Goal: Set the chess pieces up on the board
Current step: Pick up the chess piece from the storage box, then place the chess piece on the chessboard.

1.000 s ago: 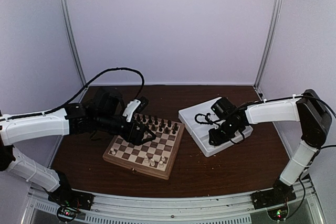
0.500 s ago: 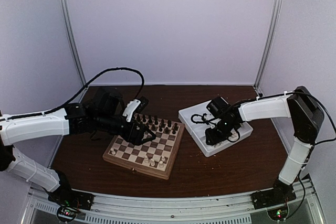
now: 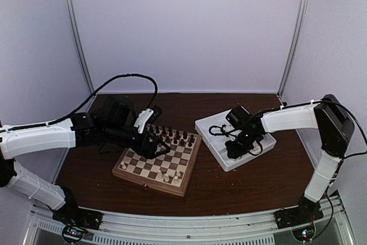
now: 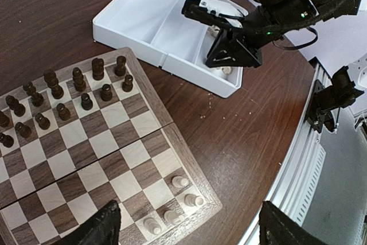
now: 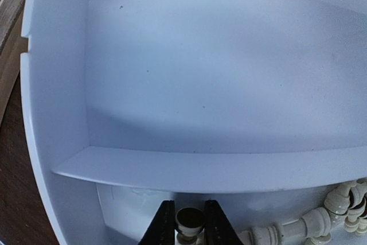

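Dark brown table [image 3: 229,193] sat inside pale walls [image 3: 189,27], left gripper [image 4: 192,225] gaped wide over the board [image 4: 114,159], right gripper [image 5: 189,226] pinched a chess piece [image 5: 190,218] in the tray [image 5: 200,84].

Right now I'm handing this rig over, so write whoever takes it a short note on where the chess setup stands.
The left gripper: jaws open, empty, hovering over the board near its corner.
The right gripper: down in the white tray, jaws closed on one cream piece.
Done: the dark pieces stand in two rows on the far side, and a few cream pieces stand along the near edge.
Left: a heap of cream pieces lies in the tray. Carry each over and stand it on its square.
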